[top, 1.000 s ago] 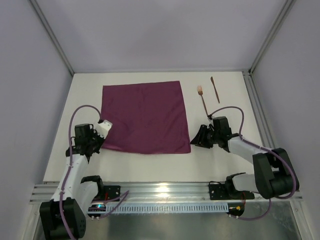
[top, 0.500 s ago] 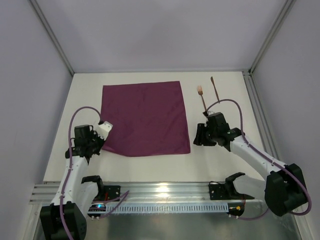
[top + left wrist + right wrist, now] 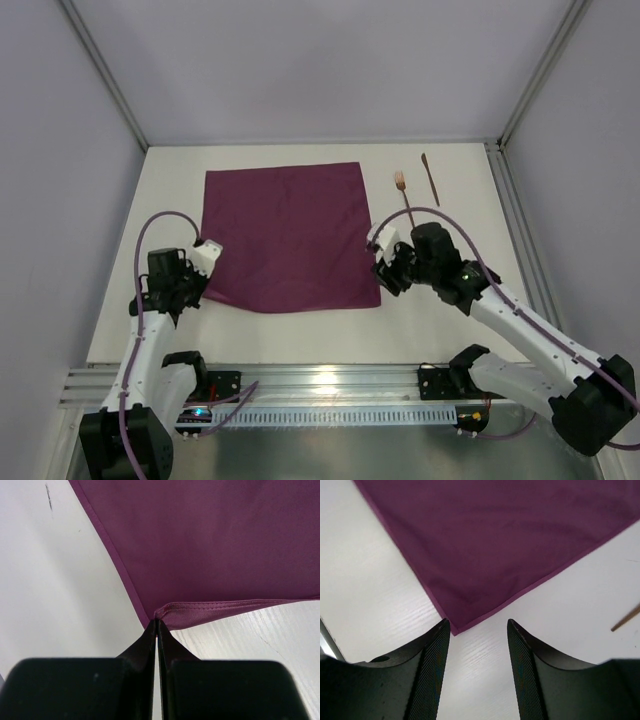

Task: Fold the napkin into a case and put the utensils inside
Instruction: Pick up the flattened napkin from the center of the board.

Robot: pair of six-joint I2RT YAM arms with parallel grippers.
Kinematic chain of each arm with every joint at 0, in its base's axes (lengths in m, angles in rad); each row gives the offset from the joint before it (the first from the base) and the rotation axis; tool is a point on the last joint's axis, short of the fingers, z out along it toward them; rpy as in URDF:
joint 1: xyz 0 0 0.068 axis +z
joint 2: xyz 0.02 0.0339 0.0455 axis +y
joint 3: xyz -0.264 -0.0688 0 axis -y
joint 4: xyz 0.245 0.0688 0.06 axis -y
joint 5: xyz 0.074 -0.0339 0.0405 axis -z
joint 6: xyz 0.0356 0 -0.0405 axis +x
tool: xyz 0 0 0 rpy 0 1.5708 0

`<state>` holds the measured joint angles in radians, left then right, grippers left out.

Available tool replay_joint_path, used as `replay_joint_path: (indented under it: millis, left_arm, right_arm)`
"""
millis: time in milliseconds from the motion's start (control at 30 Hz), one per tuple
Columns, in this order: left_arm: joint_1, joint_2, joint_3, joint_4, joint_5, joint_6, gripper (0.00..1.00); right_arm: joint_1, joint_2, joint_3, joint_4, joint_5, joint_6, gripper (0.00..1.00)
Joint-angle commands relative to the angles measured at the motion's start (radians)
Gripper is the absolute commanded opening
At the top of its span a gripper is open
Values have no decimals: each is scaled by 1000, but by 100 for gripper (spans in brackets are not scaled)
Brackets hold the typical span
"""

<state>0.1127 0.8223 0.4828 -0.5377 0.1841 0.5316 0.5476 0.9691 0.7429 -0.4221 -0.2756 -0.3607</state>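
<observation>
Napkin [image 3: 290,235] lies flat on the table [image 3: 170,190], its near-left corner pinched in our left gripper [image 3: 156,627], while its near-right corner sits just ahead of the spread jaws of our right gripper [image 3: 478,625].

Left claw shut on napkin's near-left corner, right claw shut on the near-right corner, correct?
No. The left claw is shut on the napkin at its near-left corner, but the right claw is open and the near-right corner is not gripped. The right wrist view shows it.

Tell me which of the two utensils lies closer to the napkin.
The fork: it lies between the napkin and the knife, which is farther right.
</observation>
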Motion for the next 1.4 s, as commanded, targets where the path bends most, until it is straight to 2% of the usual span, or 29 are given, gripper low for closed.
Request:
replay_joint_path:
  millis: [0,233,467,767,1067,1167,1200,1267,1300,1333,1367]
  left_arm:
    - [4,-15,33,-4,8,-33,0]
    - [4,-43,25,-4,11,-30,0]
    - [2,-63,27,-15,14,-18,0]
    - [2,-69,28,-31,11,-16,0]
    - [2,-66,40,-34,6,-12,0]
    - [2,-69,50,-44,6,-12,0]
    - [2,-71,51,-50,5,-13,0]
    - [2,-72,54,-57,2,-12,0]
    - [2,-74,59,-59,2,-10,0]
    - [2,-74,60,-65,-3,-12,0]
    - [2,-75,62,-68,-5,-13,0]
  right_arm:
    - [61,57,-56,-62,-73,-377,54]
    - [130,246,-34,-136,24,-445,54]
    - [163,275,-82,-58,36,-503,54]
    - [219,299,-134,57,162,-547,54]
    - [230,375,-146,105,182,-583,53]
    - [230,424,-139,111,208,-560,34]
    - [230,445,-132,91,214,-555,24]
    - [236,456,-120,68,233,-547,16]
    - [239,459,-116,48,242,-544,8]
    - [244,456,-109,39,252,-541,4]
    - [248,453,-106,29,256,-529,4]
